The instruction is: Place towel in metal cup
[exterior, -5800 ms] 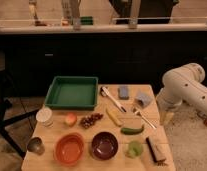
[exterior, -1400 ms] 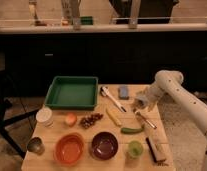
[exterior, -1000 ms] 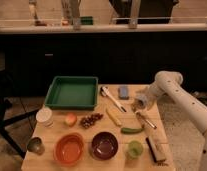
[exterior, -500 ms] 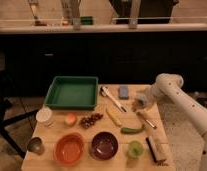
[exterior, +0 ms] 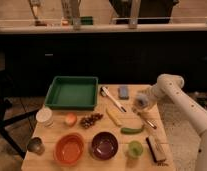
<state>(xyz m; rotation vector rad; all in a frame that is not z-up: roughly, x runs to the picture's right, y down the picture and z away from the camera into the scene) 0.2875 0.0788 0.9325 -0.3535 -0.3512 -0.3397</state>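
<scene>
The small metal cup stands at the front left corner of the wooden table. The grey towel lies at the table's right side, behind a long utensil. My gripper is down right on that spot and covers the towel, so I cannot tell the two apart. My white arm reaches in from the right. The cup is far from the gripper, across the table to the front left.
A green tray is at the back left. A blue sponge and a white utensil lie left of the gripper. A banana, green vegetable, grapes, white cup, orange bowl, purple bowl, red apple and brush fill the front.
The arm swung in from the right onto the towel's spot. Over the last second it has sunk slightly there. Nothing on the table has moved.
</scene>
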